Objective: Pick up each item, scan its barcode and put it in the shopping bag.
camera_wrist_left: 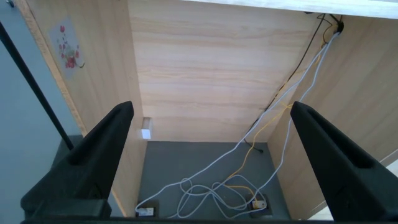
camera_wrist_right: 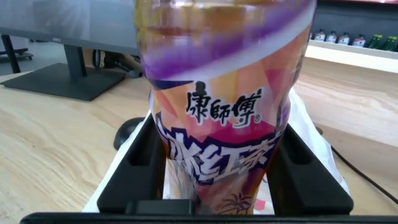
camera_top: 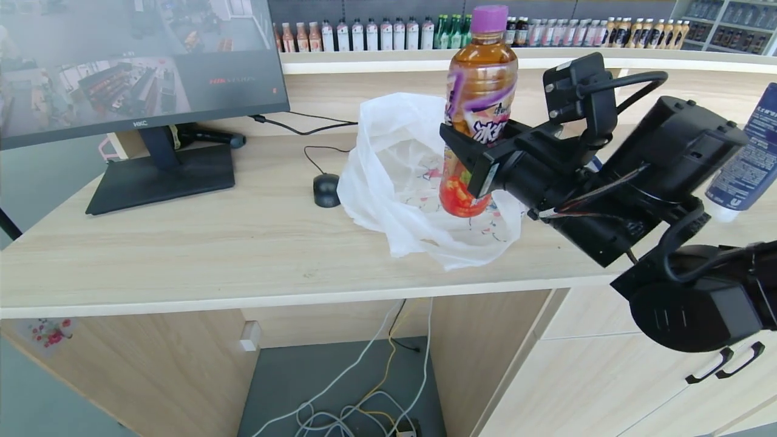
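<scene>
Above the crumpled white plastic shopping bag [camera_top: 394,176] near the front edge of the pale wooden table [camera_top: 182,243], the right gripper [camera_top: 476,152] clamps its fingers on an upright clear plastic bottle of amber tea [camera_top: 482,79], purple-capped, its label purple, white and red. Below the tabletop, the left gripper [camera_wrist_left: 211,115] holds its fingers wide apart.
</scene>
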